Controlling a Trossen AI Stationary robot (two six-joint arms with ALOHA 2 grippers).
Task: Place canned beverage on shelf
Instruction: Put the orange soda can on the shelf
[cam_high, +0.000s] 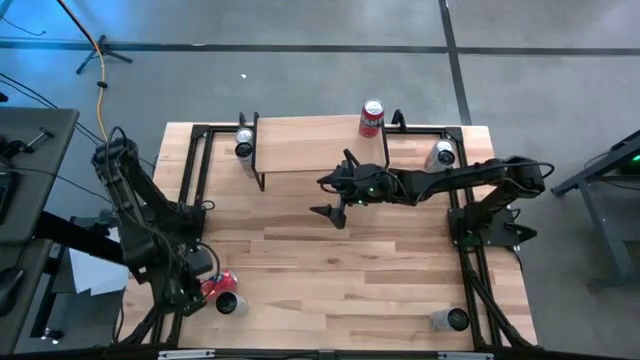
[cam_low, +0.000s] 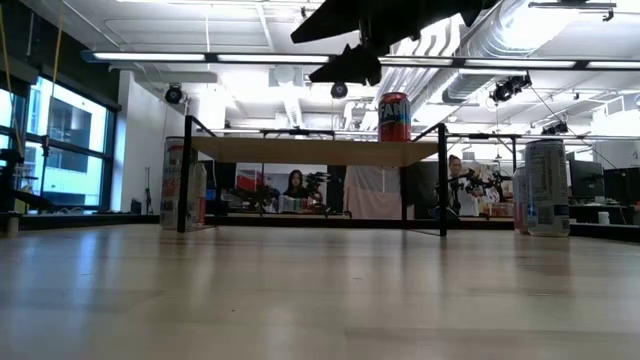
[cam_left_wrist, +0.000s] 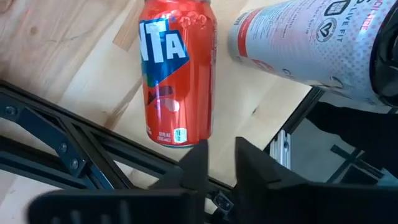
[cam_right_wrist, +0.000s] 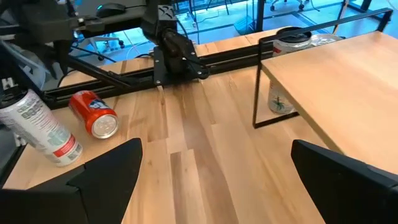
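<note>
lying red can (cam_left_wrist: 177, 74): rigid, smooth, likely rolls; grip across mid-body. left gripper (cam_left_wrist: 217, 163) barely parted, empty; right gripper (cam_right_wrist: 211, 168) wide open, empty.

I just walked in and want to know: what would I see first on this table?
A red soda can stands upright on the wooden shelf at the table's far side. The right gripper hangs wide open just in front of it. Another red can lies tipped over by the left gripper.

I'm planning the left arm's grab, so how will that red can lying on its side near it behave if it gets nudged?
The red can lies on its side on the table, so it would probably roll. Its smooth, round wall looks slippery. The white can beside it might stop it.
</note>
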